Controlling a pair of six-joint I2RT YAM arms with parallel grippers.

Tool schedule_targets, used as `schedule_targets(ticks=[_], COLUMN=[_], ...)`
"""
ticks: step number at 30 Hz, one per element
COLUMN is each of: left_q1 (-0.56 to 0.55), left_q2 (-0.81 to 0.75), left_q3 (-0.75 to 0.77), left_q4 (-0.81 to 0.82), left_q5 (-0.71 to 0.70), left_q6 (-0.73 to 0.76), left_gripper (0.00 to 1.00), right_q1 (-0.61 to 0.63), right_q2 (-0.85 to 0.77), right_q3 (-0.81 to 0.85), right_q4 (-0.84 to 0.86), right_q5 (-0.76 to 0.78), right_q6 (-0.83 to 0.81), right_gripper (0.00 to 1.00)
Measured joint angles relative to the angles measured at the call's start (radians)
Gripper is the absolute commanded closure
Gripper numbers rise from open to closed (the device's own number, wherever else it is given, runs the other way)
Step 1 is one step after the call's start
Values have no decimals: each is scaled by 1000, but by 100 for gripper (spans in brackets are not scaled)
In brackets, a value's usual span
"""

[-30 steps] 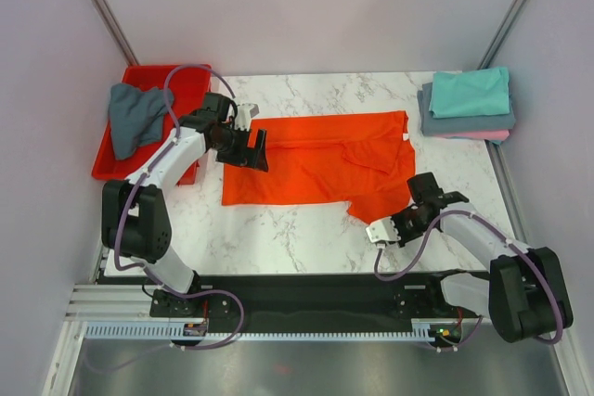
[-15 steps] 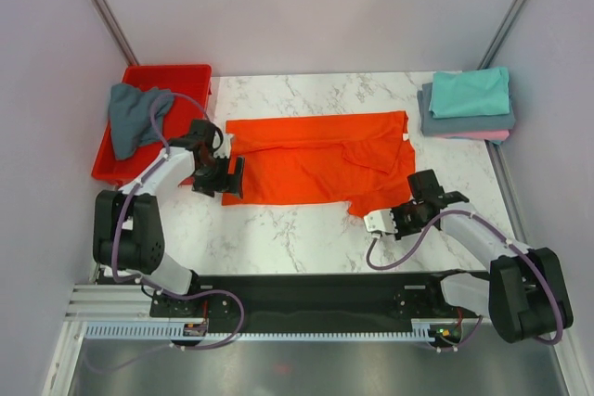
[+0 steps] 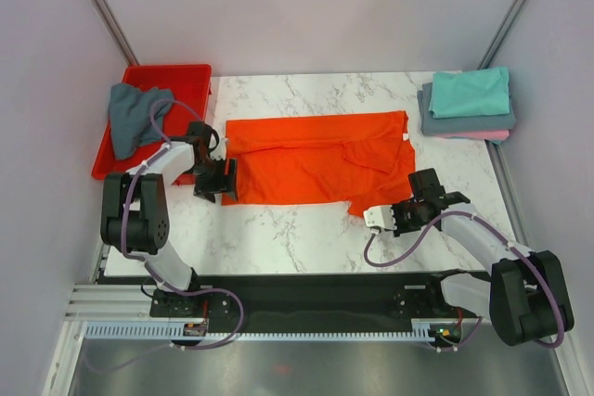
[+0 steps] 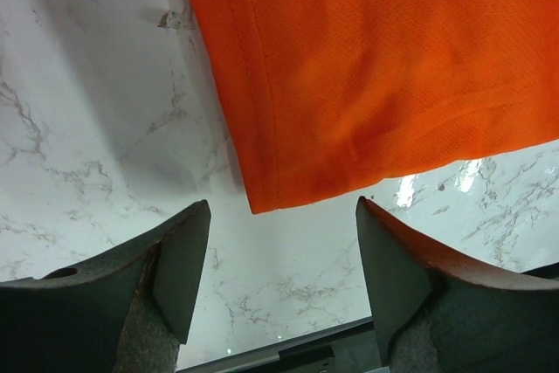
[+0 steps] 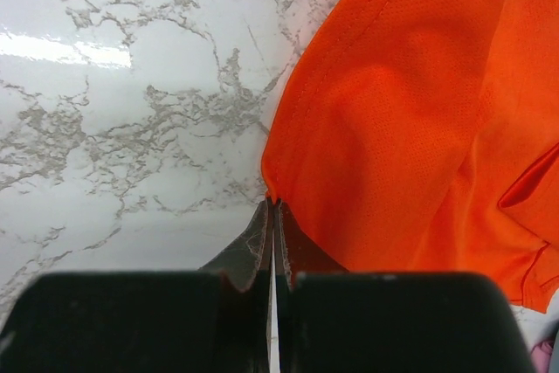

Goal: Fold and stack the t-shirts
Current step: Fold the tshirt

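Note:
The orange-red t-shirt (image 3: 316,159) lies spread on the marble table (image 3: 278,229). My left gripper (image 3: 215,185) is open and empty, just above the shirt's near left corner (image 4: 262,198), which lies between its fingers in the left wrist view. My right gripper (image 3: 364,214) is shut on the shirt's near right corner (image 5: 272,194), low at the table. A teal t-shirt (image 3: 471,92) tops a folded stack with a slate grey-blue one (image 3: 464,121) and a pink one (image 3: 487,134) at the back right. Another grey-blue t-shirt (image 3: 133,118) lies crumpled in the tray.
A rigid red plastic tray (image 3: 181,76) stands at the back left, by the left arm. The table's near edge and a black rail run just below both grippers. Purple walls close in the sides and back.
My left gripper moved down from above the shirt's left part toward me to its near left corner, leaving the left edge laid out flat. My right gripper shifted slightly away from me with its corner.

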Motion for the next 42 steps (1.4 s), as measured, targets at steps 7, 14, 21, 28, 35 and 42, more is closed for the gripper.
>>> schedule_targets(ticks=[7,14,21,28,35,42], left_q1=[17,19,31,55,61,61], left_q2=[28,49,54,92,97,97], left_q3=[14,17,16,24,28,30], left_q4=[0,-3,-4,-11,-20,-25], left_q5=[6,50,74,79,77,78], left_q6=[-3,-3,-7,-10,-18,-18], left_gripper=[32,37,42,61,88,98], right_q1=[1,1,1,1,1,1], right_q2=[8,30,35,35,35,30], right_q3=[0,1,1,1,1,1], right_q4=[11,26,39,45,57,63], right_q5=[0,3,4,8,11,19], right_q6=[14,28,45,53,67,97], right_gripper=[96,96,95,95,97,100])
